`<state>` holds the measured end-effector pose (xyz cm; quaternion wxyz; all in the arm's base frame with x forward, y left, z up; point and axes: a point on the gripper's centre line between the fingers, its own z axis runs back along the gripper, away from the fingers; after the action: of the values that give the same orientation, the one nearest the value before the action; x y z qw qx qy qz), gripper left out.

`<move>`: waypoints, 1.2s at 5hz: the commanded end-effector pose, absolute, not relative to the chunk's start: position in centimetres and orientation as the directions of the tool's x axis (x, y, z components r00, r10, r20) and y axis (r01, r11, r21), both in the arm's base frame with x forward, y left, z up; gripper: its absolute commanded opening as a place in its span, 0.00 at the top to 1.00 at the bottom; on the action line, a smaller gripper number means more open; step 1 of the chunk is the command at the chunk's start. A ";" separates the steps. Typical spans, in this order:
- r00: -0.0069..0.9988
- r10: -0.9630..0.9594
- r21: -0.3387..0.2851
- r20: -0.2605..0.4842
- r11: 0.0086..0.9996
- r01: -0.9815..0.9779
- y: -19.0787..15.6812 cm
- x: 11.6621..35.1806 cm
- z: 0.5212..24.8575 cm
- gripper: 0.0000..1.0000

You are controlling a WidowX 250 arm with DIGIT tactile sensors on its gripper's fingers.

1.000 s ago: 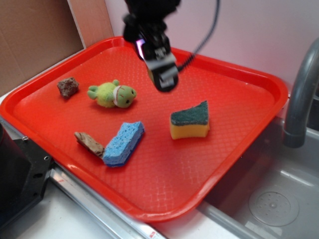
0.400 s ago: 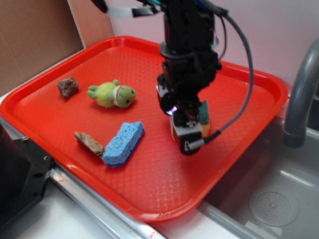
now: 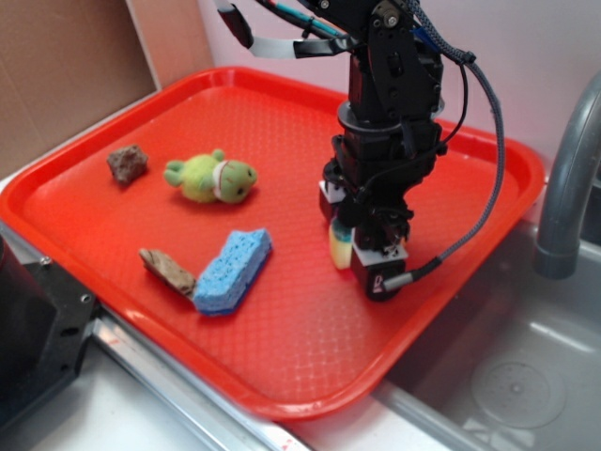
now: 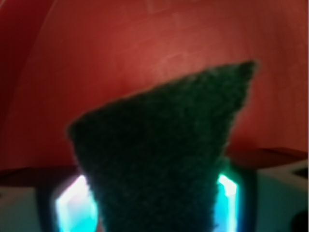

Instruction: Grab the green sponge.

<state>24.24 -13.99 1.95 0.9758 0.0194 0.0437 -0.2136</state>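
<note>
The green sponge (image 3: pixel 340 246) lies on the red tray (image 3: pixel 282 329), right of centre. Only a strip of its yellow foam shows beside the arm in the exterior view. My gripper (image 3: pixel 362 252) is down over it, with one finger on each side. In the wrist view the sponge's dark green scouring top (image 4: pixel 164 145) fills the space between the two lit fingers of my gripper (image 4: pixel 154 208), close against both. The jaws stand wide, and I see no squeeze on the foam.
On the tray's left half lie a plush frog (image 3: pixel 211 177), a blue sponge (image 3: pixel 233 271), a brown lump (image 3: pixel 128 163) and a brown chunk (image 3: pixel 167 271). A grey faucet (image 3: pixel 568 188) and a sink (image 3: pixel 512 385) stand to the right. Cardboard (image 3: pixel 66 75) is at the back left.
The arm came from the back of the tray to the sponge, then dropped lower over it, so the fingers now straddle it and hide most of it.
</note>
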 end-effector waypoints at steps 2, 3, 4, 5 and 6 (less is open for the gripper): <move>0.949 -0.310 0.004 -0.056 0.950 0.311 -9.9 23.5 9.4 1.00; 0.974 -0.225 -0.012 -0.036 0.974 0.225 -7.0 22.8 13.0 1.00; 0.999 -0.031 -0.009 0.011 0.999 0.031 -3.5 21.3 16.3 1.00; 0.992 0.118 -0.053 0.047 0.992 -0.116 -0.2 19.8 17.6 1.00; 0.985 0.147 -0.019 0.087 0.989 -0.146 0.4 19.0 17.8 1.00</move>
<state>19.92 1.10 17.09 0.9972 -0.0069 -0.0261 0.0699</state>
